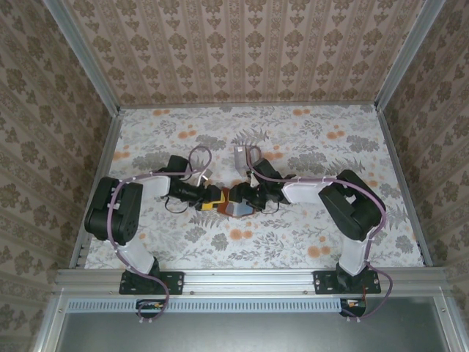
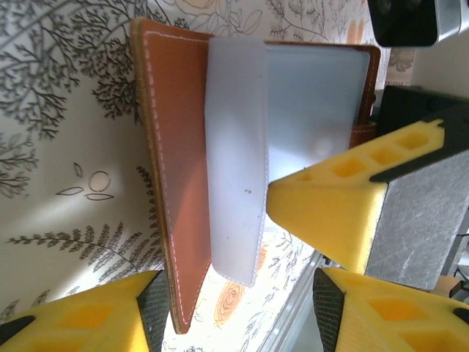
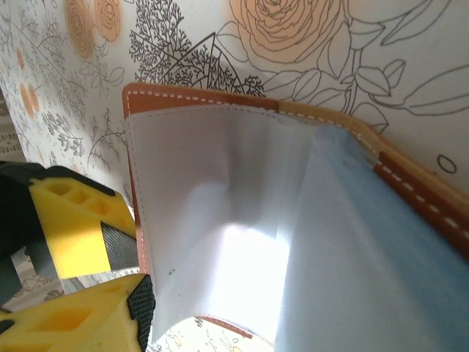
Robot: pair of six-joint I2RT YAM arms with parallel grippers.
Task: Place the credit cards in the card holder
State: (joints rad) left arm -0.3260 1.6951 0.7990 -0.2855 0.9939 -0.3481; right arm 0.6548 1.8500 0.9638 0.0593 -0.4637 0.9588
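Observation:
The card holder [image 1: 236, 205] is open at the table's middle, between both grippers. In the left wrist view its reddish-brown leather flap [image 2: 172, 147] stands on edge beside a pale inner pocket [image 2: 234, 169], with a light blue card [image 2: 315, 103] lying behind that pocket. My left gripper [image 2: 242, 312] is open; the flap's lower corner hangs between its yellow fingers [image 2: 73, 323], close to the left pad. A yellow finger of my right gripper [image 2: 352, 213] rests against the blue card. The right wrist view shows the holder [image 3: 220, 220] and blue card [image 3: 366, 257] up close, hiding one of the right gripper's own fingertips.
The floral tablecloth [image 1: 293, 139] covers the table, with patterned walls on three sides and a metal rail [image 1: 249, 277] along the near edge. Both arms' forearms reach inward and meet at the centre. The left gripper's yellow fingers [image 3: 73, 227] show beside the holder's edge.

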